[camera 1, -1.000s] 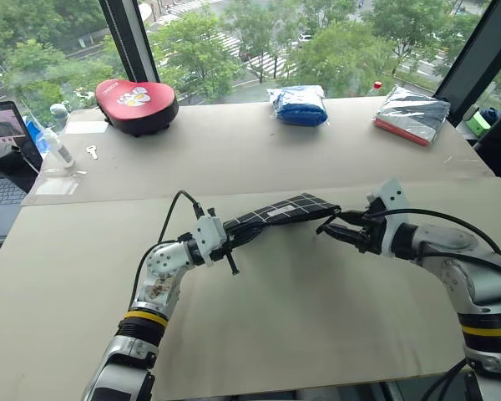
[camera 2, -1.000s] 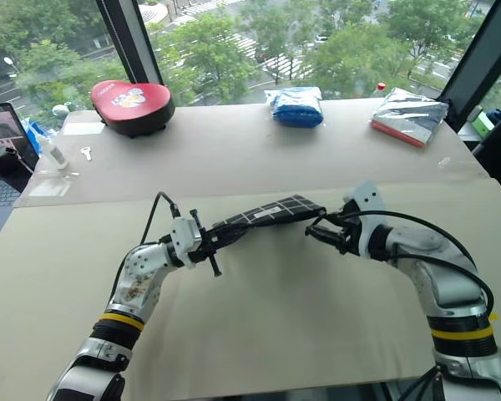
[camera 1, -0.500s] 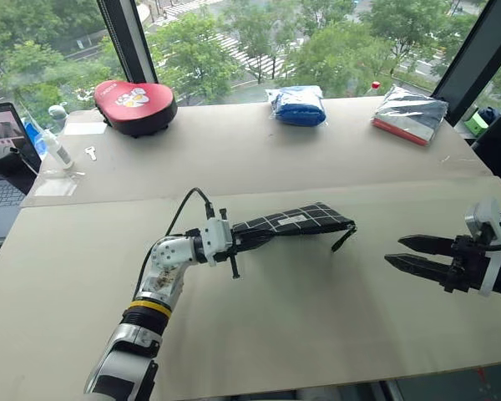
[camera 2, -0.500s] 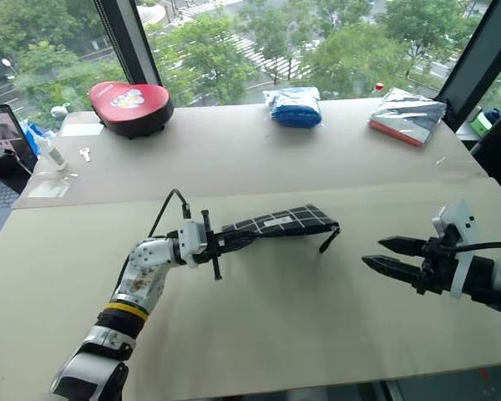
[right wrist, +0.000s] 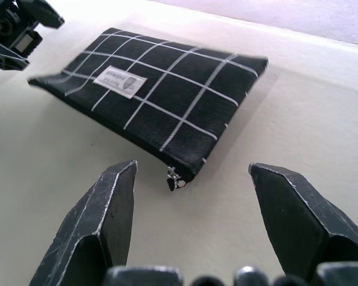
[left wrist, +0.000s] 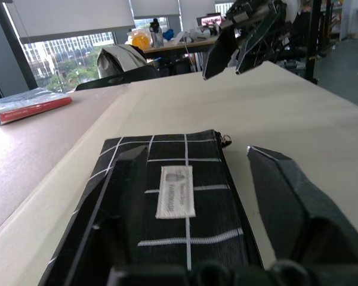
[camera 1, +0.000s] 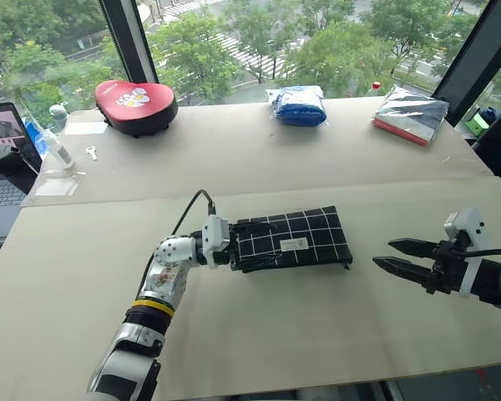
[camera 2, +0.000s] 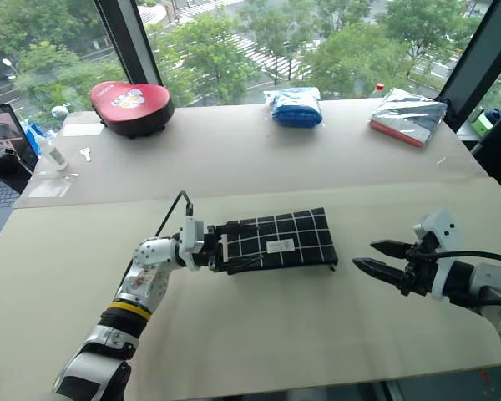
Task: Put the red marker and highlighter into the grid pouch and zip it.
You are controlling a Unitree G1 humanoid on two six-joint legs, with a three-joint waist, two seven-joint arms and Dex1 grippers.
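Black grid pouch [camera 1: 294, 240] now lies flat (zipped); my left gripper [camera 1: 244, 247] has released it, right gripper [camera 1: 398, 255] withdrawn, both spread apart.

Soft, even daylight from the windows ahead

The pale worktop [camera 1: 259, 334] is bright without hard glare; the pouch [camera 1: 292, 238] casts only a faint, thin shadow. Head views are sharp, bending slightly at the edges. In the wrist views the near jaws blur, and the room behind the left one looks soft
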